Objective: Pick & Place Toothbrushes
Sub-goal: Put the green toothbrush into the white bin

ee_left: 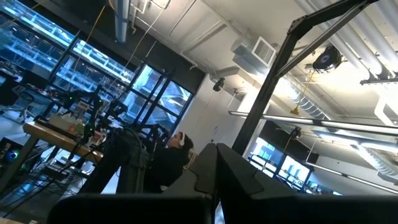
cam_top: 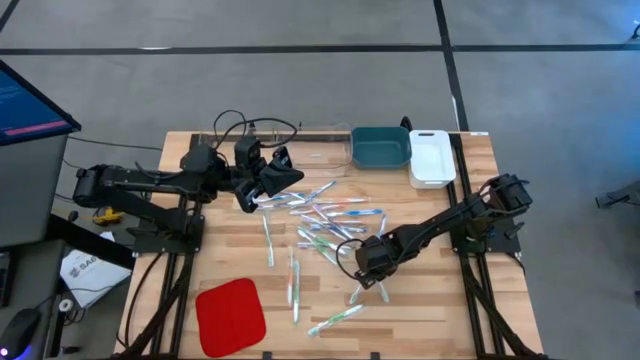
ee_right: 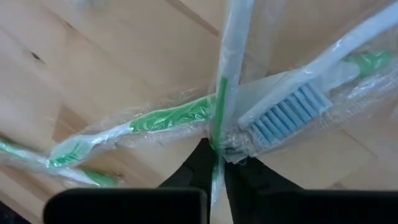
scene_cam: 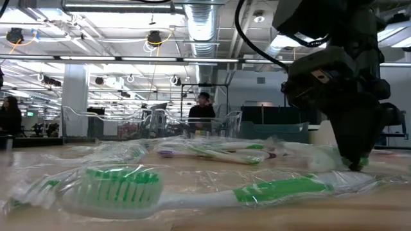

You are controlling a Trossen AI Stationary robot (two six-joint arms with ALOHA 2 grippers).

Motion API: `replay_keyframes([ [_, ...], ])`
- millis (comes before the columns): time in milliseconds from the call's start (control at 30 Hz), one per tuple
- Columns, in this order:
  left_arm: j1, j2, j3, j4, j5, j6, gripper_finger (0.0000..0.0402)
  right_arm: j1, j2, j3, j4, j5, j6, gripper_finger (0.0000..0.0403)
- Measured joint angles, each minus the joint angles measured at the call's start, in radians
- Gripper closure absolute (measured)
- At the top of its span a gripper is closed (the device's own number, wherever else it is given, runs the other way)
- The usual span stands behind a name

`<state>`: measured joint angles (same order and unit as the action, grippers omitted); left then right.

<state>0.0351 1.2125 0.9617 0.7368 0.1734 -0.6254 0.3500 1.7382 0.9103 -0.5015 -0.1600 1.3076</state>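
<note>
The high view looks down at a slant on the whole table (cam_top: 420, 300); the low view sits at tabletop height, close behind a wrapped toothbrush (scene_cam: 192, 192); the left wrist view tilts up toward the ceiling; the right wrist view presses close over toothbrushes (ee_right: 155, 118) also seen from above.

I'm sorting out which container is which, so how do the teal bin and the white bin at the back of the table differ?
The teal bin is dark blue-green and looks wider than it is deep; the white bin is white, narrower and longer. The teal bin sits nearer the table's middle, the white bin beside it toward the right arm's side. Both are open-topped, stand at the far edge, and appear to hold no toothbrushes.
</note>
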Motion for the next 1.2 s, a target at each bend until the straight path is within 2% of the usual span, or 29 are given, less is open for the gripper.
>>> replay_keyframes([
  [167, 0.0, 0.0, 0.0, 0.0, 0.0, 0.0, 0.04, 0.004, -0.005, 0.046, -0.12, -0.004, -0.045, 0.0393],
  [433, -0.001, 0.0, 0.0, 0.002, 0.0, 0.0, 0.04, 0.003, -0.03, 0.199, -0.273, -0.003, -0.183, 0.0393],
  [600, -0.004, 0.0, 0.0, 0.003, 0.0, 0.0, 0.04, -0.028, -0.084, 0.282, -0.384, 0.006, -0.236, 0.0393],
  [700, -0.011, 0.0, 0.0, 0.002, 0.0, 0.0, 0.04, -0.086, -0.161, 0.317, -0.422, 0.057, -0.268, 0.0393],
  [933, -0.012, 0.0, 0.0, 0.0, 0.0, 0.0, 0.04, -0.282, -0.436, 0.332, -0.503, 0.238, -0.305, 0.0393],
  [1067, -0.012, 0.0, 0.0, -0.001, 0.0, -0.001, 0.04, -0.417, -0.562, 0.332, -0.645, 0.324, -0.366, 0.0393],
  [1200, -0.012, 0.0, 0.0, -0.002, 0.0, -0.002, 0.04, -0.591, -0.622, 0.332, -0.798, 0.372, -0.474, 0.0393],
])
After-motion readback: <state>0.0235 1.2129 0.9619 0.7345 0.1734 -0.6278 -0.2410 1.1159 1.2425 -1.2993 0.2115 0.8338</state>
